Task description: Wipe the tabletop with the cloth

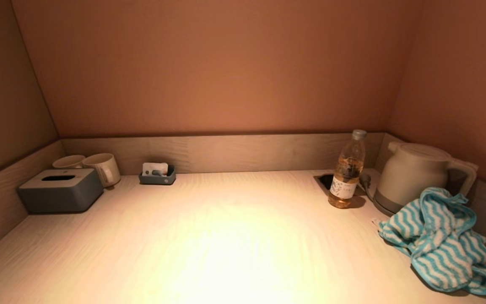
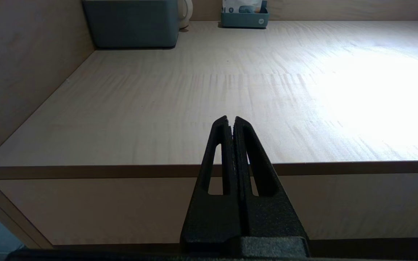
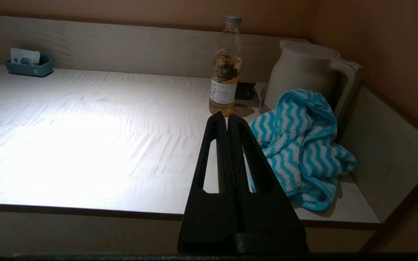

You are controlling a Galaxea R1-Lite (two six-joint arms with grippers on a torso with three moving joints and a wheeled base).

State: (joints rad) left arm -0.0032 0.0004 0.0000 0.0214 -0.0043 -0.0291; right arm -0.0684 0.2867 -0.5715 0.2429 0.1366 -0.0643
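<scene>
A crumpled cloth with blue and white zigzag stripes (image 1: 441, 245) lies at the right end of the pale wooden tabletop (image 1: 209, 236), in front of the kettle; it also shows in the right wrist view (image 3: 303, 145). My right gripper (image 3: 227, 117) is shut and empty, held off the table's front edge, short of the cloth. My left gripper (image 2: 230, 119) is shut and empty, off the front edge at the left part of the tabletop (image 2: 194, 101). Neither gripper shows in the head view.
A white kettle (image 1: 416, 173) stands in the back right corner. A bottle of amber drink (image 1: 347, 171) stands beside it by a dark recessed socket (image 1: 325, 180). A grey tissue box (image 1: 60, 190), two mugs (image 1: 99, 166) and a small blue tray (image 1: 157, 175) stand at the back left.
</scene>
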